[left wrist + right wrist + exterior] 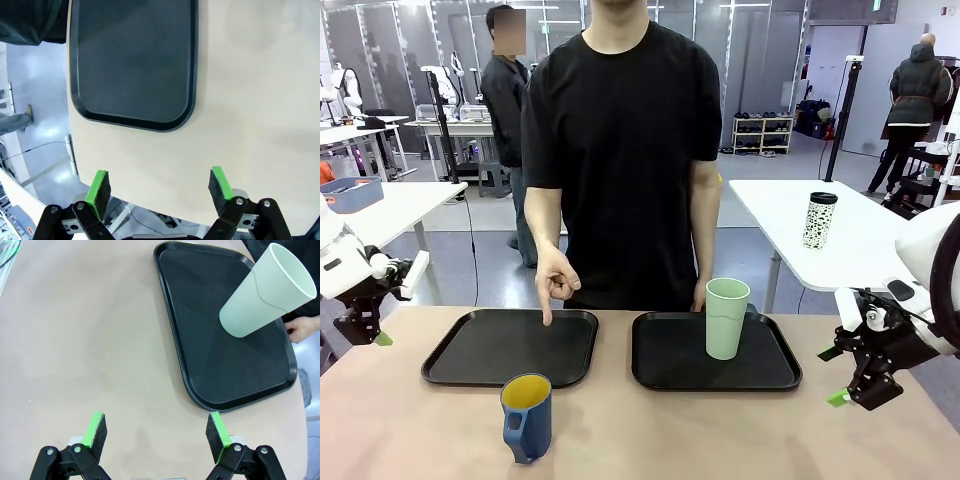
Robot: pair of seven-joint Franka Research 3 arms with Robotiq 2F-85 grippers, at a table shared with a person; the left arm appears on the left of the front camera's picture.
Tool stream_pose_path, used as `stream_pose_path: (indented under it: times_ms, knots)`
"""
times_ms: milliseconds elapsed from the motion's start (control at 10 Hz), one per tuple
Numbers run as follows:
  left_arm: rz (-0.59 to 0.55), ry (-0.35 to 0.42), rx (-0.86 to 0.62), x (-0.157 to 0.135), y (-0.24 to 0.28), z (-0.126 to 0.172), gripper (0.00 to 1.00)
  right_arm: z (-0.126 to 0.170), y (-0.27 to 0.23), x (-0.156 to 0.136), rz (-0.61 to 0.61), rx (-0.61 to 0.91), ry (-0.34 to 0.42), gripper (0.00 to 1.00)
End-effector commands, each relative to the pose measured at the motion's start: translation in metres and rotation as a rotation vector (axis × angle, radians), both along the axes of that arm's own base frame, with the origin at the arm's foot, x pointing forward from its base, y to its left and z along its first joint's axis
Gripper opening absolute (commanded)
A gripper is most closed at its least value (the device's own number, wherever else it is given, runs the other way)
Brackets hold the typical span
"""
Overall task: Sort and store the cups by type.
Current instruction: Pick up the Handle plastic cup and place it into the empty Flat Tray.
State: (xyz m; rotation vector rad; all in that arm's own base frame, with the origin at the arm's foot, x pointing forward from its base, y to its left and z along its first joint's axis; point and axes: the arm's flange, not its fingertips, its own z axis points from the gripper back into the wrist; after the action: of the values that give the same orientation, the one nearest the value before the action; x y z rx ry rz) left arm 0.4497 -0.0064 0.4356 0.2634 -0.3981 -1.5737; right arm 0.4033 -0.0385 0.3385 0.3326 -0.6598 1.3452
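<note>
On the desk (pixel 400 430) lie two black trays side by side, the left tray (pixel 470 355) bare. The green cup (pixel 727 318) stands upright on the right tray (pixel 670 365), toward its far side. The blue mug (pixel 527 417) stands upright on the bare desk, on the robot's side of the left tray near its right corner, with its handle turned toward the robot and its yellow inside showing.

The person stands at the far side. One hand (pixel 556 285) points a finger down at the far edge of the left tray. The other hand (pixel 700 297) rests by the far edge of the right tray, just behind the green cup.

The left jaws are wide open and hold nothing. Their green pads (pixel 98 192) hang over the desk's left edge, with the left tray ahead of them. The right jaws are also wide open and hold nothing. Their pads (pixel 95 432) hang above bare desk at the right end, apart from the right tray and the cup.

A speckled tumbler (pixel 819 220) with a black lid stands on a white table (pixel 860 250) behind.
</note>
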Motion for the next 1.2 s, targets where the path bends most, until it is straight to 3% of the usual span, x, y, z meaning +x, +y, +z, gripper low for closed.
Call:
stream_pose_path:
  times_ms: [0,200,600,1100]
  knots:
    - [0.003,0.000,0.001,0.000,0.002,0.000,1.00,-0.002,0.001,0.001,-0.001,0.003,-0.011,1.00]
    - [-0.094,0.091,-0.113,0.001,-0.007,-0.022,1.00,-0.002,0.001,0.001,-0.001,0.003,-0.011,1.00]
    - [-0.179,0.193,-0.313,-0.009,-0.001,-0.068,1.00,-0.002,0.001,0.001,-0.001,0.003,-0.011,1.00]
    - [-0.350,0.346,-0.876,-0.010,0.003,-0.122,1.00,-0.002,0.001,0.001,-0.001,0.003,-0.011,1.00]
